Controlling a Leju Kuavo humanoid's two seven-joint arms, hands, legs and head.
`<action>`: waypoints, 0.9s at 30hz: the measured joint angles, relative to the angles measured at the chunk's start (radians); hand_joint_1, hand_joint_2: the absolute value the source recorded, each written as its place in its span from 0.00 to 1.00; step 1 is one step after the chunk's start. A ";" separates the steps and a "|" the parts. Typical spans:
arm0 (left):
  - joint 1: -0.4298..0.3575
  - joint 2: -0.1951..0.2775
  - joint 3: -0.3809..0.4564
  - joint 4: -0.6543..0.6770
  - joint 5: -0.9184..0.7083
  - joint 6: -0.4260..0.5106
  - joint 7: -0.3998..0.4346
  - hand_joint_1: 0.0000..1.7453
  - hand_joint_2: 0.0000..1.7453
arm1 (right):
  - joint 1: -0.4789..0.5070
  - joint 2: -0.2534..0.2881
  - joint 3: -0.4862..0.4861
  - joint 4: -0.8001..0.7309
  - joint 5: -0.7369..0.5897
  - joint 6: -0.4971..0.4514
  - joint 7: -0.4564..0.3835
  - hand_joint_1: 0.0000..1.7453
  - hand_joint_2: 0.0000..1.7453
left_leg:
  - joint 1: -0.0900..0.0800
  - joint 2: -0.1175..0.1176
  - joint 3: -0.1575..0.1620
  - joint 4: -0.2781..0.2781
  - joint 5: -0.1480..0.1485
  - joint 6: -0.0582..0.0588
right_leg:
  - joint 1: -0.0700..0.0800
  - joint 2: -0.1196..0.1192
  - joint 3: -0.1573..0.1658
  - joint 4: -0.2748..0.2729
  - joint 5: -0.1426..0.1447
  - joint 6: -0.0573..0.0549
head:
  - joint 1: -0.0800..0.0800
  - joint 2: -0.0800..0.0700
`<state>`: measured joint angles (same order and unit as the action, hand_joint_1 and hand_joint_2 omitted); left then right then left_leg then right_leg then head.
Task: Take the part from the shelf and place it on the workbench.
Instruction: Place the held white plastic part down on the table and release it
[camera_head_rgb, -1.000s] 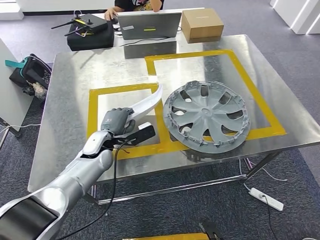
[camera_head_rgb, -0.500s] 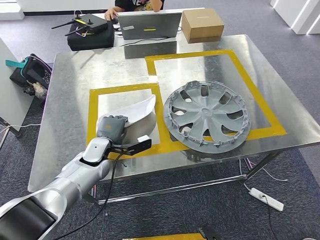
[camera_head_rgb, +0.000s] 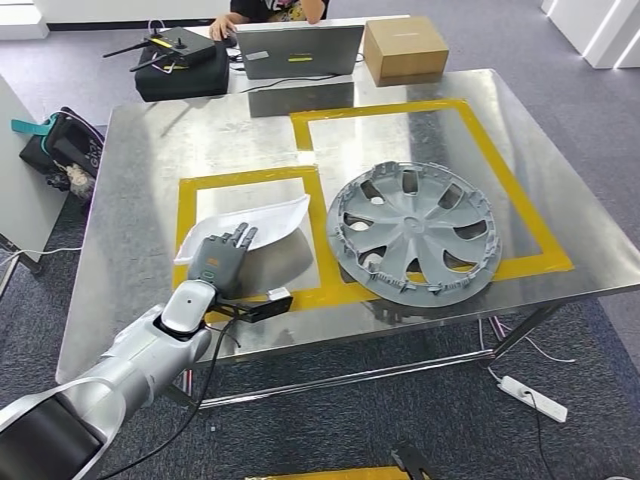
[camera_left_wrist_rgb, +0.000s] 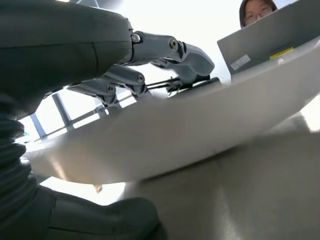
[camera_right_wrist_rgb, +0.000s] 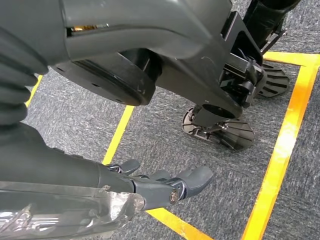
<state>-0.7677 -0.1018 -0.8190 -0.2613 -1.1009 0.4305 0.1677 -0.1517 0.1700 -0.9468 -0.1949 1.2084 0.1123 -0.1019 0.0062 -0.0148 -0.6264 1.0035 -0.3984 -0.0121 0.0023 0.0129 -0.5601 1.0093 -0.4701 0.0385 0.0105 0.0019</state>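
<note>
The white curved part (camera_head_rgb: 266, 219) lies flat on the steel workbench (camera_head_rgb: 423, 120), inside the smaller yellow-taped square. My left hand (camera_head_rgb: 219, 255) is at its near end, fingers stretched out straight over it and no longer wrapped around it. In the left wrist view the dark fingers (camera_left_wrist_rgb: 170, 50) reach above the white part (camera_left_wrist_rgb: 188, 130), while the thumb lies apart below it. My right hand (camera_right_wrist_rgb: 166, 187) hangs over the carpeted floor with its fingers extended and nothing in them.
A grey hubcap (camera_head_rgb: 413, 232) lies to the right of the part, across the yellow tape. At the far edge stand a laptop (camera_head_rgb: 298, 50), a cardboard box (camera_head_rgb: 404, 48) and a black case (camera_head_rgb: 181, 65), with a person (camera_head_rgb: 275, 8) behind. A bag (camera_head_rgb: 64, 145) sits on the floor at left.
The left hand brought the part down from a raised tilt to flat on the workbench. Its fingers then straightened and released their grip.
</note>
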 joint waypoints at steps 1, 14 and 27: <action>0.000 0.000 0.000 0.000 0.000 0.006 -0.003 0.00 0.75 | 0.000 0.000 0.001 0.000 0.000 0.000 0.000 0.00 0.00 | 0.000 0.000 0.000 0.000 0.000 0.000 | 0.000 0.000 0.000 0.000 0.000 0.000 | 0.000 0.000; 0.021 -0.003 0.043 0.000 0.095 0.102 -0.138 0.00 0.00 | 0.010 0.001 0.005 0.001 -0.005 -0.002 0.007 0.00 0.00 | 0.000 0.000 0.000 0.000 0.000 0.000 | 0.000 0.000 0.000 0.000 0.000 0.000 | 0.000 0.000; 0.258 -0.051 0.344 -0.287 0.756 0.181 -0.852 0.00 0.00 | 0.029 0.002 0.000 0.002 -0.062 -0.027 -0.054 0.00 0.00 | 0.000 0.001 0.001 0.000 -0.002 0.000 | -0.001 0.002 0.000 0.000 -0.002 0.000 | 0.000 0.000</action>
<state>-0.5096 -0.1527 -0.4752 -0.5480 -0.3446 0.6117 -0.6842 -0.1223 0.1723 -0.9464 -0.1926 1.1464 0.0856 -0.1558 0.0059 -0.0140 -0.6257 1.0035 -0.4008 -0.0121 0.0015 0.0152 -0.5603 1.0090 -0.4718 0.0388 0.0105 0.0019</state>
